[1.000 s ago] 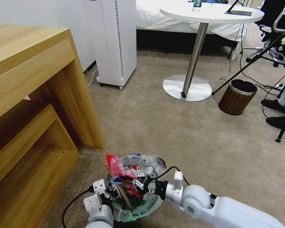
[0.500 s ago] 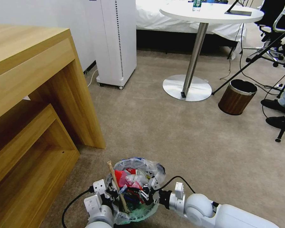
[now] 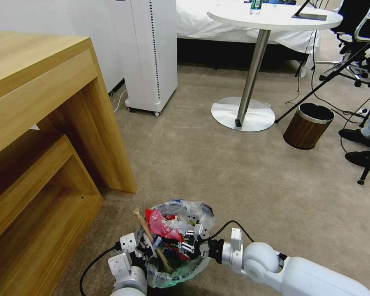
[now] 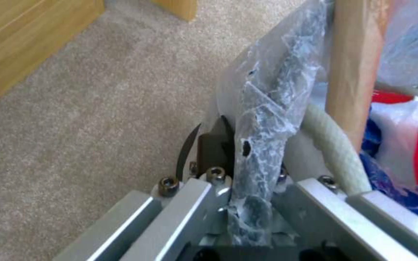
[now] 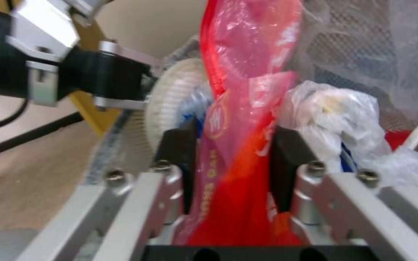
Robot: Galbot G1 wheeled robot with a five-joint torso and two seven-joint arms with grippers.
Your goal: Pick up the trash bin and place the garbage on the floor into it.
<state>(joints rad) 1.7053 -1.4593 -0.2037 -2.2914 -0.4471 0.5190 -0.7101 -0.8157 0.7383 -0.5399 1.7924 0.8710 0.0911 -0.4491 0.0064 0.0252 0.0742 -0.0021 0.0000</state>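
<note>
The trash bin [image 3: 193, 209], lined with a crumpled translucent bag, sits low in front of me, full of garbage. My left gripper [image 3: 146, 246] is shut on its bagged rim [image 4: 267, 108], beside the wooden stick [image 3: 150, 234] [image 4: 354, 54] that leans out of it. My right gripper [image 3: 184, 246] reaches into the bin from the right. Its fingers stand apart, open, and the red wrapper [image 3: 160, 224] [image 5: 238, 108] rises loosely between them. A crumpled white plastic bag [image 5: 335, 108] lies beside the wrapper, and the left gripper [image 5: 107, 76] shows beyond.
A wooden desk [image 3: 49, 123] with a low shelf stands on the left. Behind it is a white unit on wheels [image 3: 152, 53]. Farther off are a round table's base [image 3: 242, 113], a brown wood-grain bin [image 3: 308, 125], and tripod legs and a person's shoes [image 3: 357, 137] at the right.
The right gripper lowered the red wrapper from above the bin into it and drew back slightly to the right. The stick shifted a little. The left gripper kept its hold.
</note>
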